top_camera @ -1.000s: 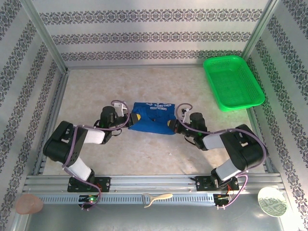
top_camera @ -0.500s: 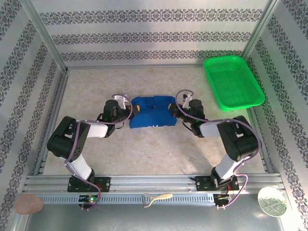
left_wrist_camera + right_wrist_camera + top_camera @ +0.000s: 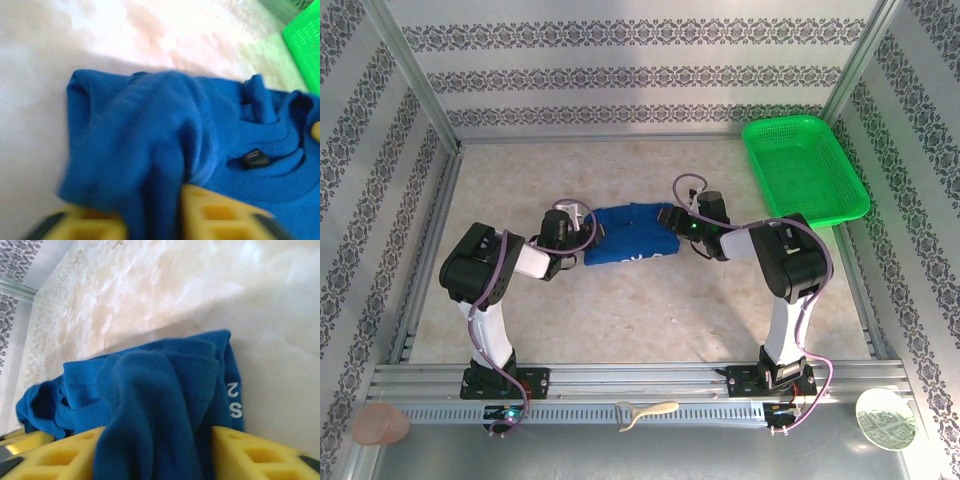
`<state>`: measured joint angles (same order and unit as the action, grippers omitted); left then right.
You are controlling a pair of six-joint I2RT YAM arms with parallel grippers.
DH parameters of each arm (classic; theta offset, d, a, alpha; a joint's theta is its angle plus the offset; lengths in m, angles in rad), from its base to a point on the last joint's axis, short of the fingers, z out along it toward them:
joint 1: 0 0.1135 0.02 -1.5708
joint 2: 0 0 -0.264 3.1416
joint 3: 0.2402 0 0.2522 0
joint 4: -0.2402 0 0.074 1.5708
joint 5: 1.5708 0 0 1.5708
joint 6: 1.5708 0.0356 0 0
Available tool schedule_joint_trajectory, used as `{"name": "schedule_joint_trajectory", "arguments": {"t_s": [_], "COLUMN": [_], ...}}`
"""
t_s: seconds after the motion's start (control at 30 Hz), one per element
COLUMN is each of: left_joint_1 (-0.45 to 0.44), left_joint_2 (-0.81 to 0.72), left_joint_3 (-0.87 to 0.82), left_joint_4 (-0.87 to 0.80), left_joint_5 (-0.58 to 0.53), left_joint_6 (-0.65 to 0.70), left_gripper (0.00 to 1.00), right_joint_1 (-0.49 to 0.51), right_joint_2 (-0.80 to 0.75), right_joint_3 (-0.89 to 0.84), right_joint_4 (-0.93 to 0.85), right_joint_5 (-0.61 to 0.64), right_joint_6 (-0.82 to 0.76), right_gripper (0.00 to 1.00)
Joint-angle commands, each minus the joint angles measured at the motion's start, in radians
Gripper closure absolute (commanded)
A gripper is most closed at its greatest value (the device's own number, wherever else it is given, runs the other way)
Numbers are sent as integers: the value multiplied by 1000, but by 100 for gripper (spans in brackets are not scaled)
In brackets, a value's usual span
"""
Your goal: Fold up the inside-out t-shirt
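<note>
Both arms have come down, with the blue t-shirt folded on the table. Jaws of the left gripper sit slightly parted over a fold, grip unclear; the right gripper is spread wide around cloth. Beyond, far right, sits the green mesh basket.

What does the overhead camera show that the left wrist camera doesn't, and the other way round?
Overhead: the left gripper and right gripper at either end of the royal blue cloth t-shirt, and the patterned walls. Left wrist: a close look at a small dark label by the collar, with cloth lying between the yellow fingers. Shared: the t-shirt, the green plastic mesh basket and the pale table.
</note>
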<state>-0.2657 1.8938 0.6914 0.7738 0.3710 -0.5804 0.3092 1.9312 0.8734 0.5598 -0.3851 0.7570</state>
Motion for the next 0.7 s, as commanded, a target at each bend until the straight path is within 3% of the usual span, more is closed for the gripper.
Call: {"name": "schedule_joint_trajectory", "arguments": {"t_s": [0.0,0.07,0.2,0.37,0.47,0.67], "left_joint_1": [35,54,75,74,73,74], "left_joint_2": [-27,-86,-234,-377,-396,-322], "left_joint_3": [7,9,38,78,89,103], "left_joint_4": [-15,-34,-139,-317,-366,-300], "left_joint_5": [-49,-41,-11,76,118,139], "left_joint_6": [-31,-44,-52,-49,-45,-70], "left_gripper": [29,0,0,0,0,0], "right_joint_1": [-49,-75,-89,-24,63,180], "right_joint_2": [-82,-159,-299,-369,-345,-199], "right_joint_3": [11,-6,-28,-60,-36,3], "right_joint_4": [-91,-138,-237,-246,-230,-104], "right_joint_5": [5,5,-29,-88,-91,-81], "right_joint_6": [-25,-37,-51,5,27,120], "right_gripper": [40,39,46,75,80,85]}}
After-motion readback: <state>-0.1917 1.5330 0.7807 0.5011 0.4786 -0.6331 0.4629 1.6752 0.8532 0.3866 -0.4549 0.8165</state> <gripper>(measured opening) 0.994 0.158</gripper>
